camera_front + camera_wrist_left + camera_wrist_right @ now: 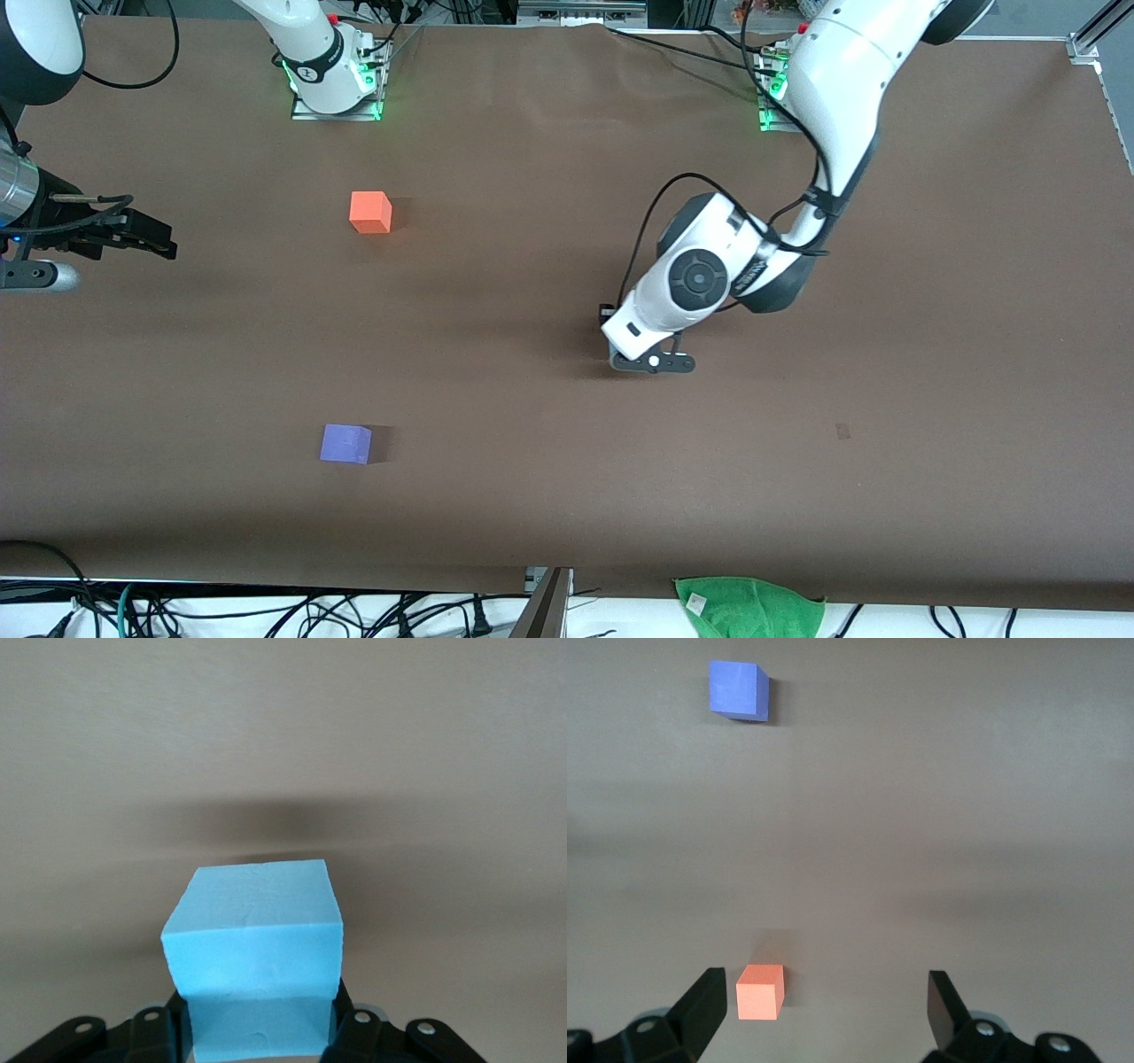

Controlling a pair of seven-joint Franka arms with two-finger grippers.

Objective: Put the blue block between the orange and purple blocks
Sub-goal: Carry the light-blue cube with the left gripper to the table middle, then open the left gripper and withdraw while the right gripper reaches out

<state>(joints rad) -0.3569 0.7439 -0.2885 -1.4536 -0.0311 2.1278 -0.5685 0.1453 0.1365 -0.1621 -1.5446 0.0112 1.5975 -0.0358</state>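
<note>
My left gripper (651, 359) is low over the middle of the table, shut on the blue block (252, 948). Its fingers (350, 1028) clamp the cube's two sides. In the front view the hand hides the cube. The orange block (370, 213) sits nearer the robot bases, and the purple block (345, 443) sits nearer the front camera, both toward the right arm's end. My right gripper (146, 235) hovers open at that end with nothing in it. Its wrist view shows the orange block (760, 992) beyond one finger (704, 1010) and the purple block (738, 689) farther off.
Brown paper covers the table (567, 496). A green cloth (749, 607) and loose cables lie off its front edge. The two arm bases (332, 84) stand along the edge farthest from the front camera. A small dark mark (842, 431) shows toward the left arm's end.
</note>
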